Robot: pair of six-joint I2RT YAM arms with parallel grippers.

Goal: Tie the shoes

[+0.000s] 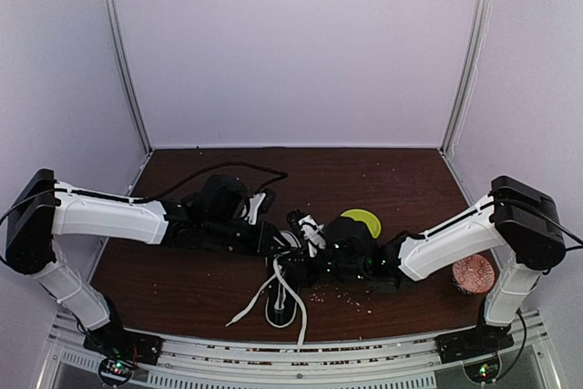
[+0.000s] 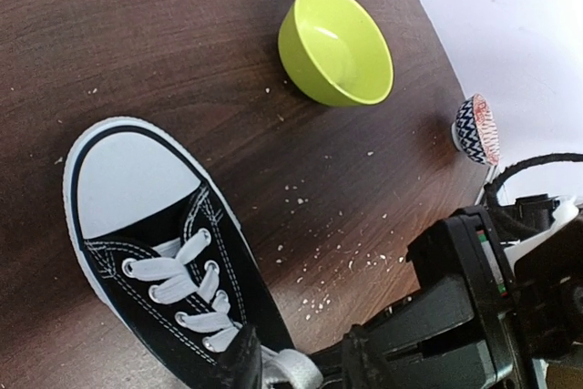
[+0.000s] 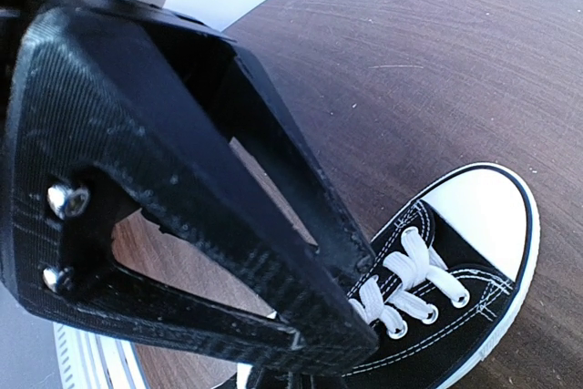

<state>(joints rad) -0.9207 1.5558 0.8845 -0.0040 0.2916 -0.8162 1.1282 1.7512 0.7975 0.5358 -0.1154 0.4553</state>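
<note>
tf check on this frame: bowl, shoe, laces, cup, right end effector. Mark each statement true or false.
1. The green bowl is empty. True.
2. The sneaker has a black toe cap. False: the toe cap is white.
3. The lace ends lie loose and untied. True.
4. The patterned cup sits by the left arm. False: it sits by the right arm.
5. The right end effector is wide open. False: it is shut, right at the laced eyelets.

A black sneaker [image 2: 168,266] with a white toe cap lies on the dark wooden desk [image 2: 137,34], its white laces [image 2: 182,280] crossed. Right of the toe, well apart, stands a lime-green bowl [image 2: 335,46]. Farther right is a small patterned cup [image 2: 477,129]. Pale crumbs [image 2: 319,261] dot the wood beside the shoe. The black right arm [image 2: 465,307] reaches in nearby.
</note>
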